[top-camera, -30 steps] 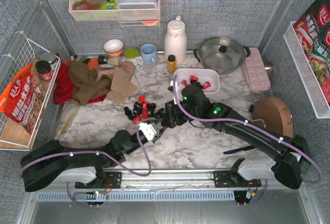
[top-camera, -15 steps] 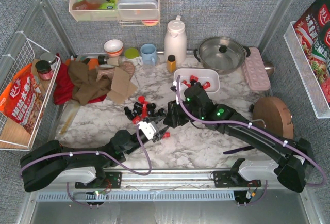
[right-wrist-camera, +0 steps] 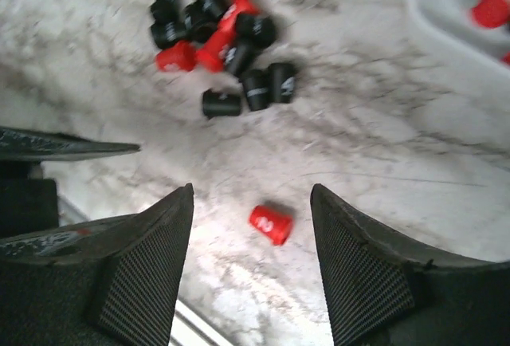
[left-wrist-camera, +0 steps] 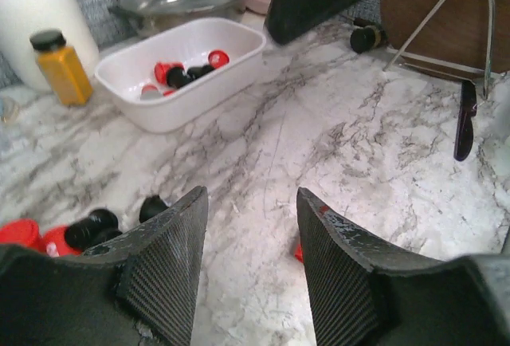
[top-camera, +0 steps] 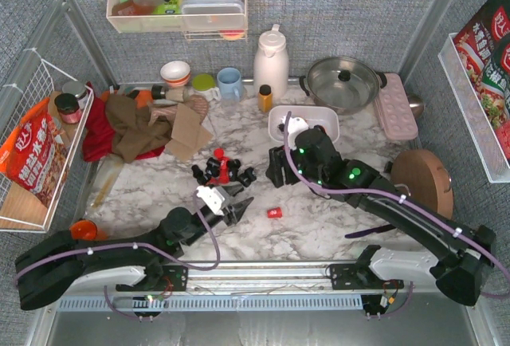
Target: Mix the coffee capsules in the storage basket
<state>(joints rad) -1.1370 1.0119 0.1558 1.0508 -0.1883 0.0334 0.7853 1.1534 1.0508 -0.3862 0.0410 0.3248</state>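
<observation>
Okay, your left gripper (left-wrist-camera: 251, 196) is apart and empty, one red capsule (right-wrist-camera: 271, 224) lies loose just past it, your right gripper (right-wrist-camera: 251, 192) hangs apart, empty, beside the capsule pile (top-camera: 224, 167), a few more sit in the basket (left-wrist-camera: 187, 97).

Chinese characters, too small to read, mark the red bag (top-camera: 33, 159) at my left and packets (top-camera: 488, 39) at my right; one capsule (right-wrist-camera: 271, 224) bears a blurred white mark.

The right arm (top-camera: 382, 198) hid part of the basket (top-camera: 319, 112). A finger (left-wrist-camera: 343, 274) of the left gripper (left-wrist-camera: 253, 198) hid most of one red capsule (left-wrist-camera: 298, 250).
</observation>
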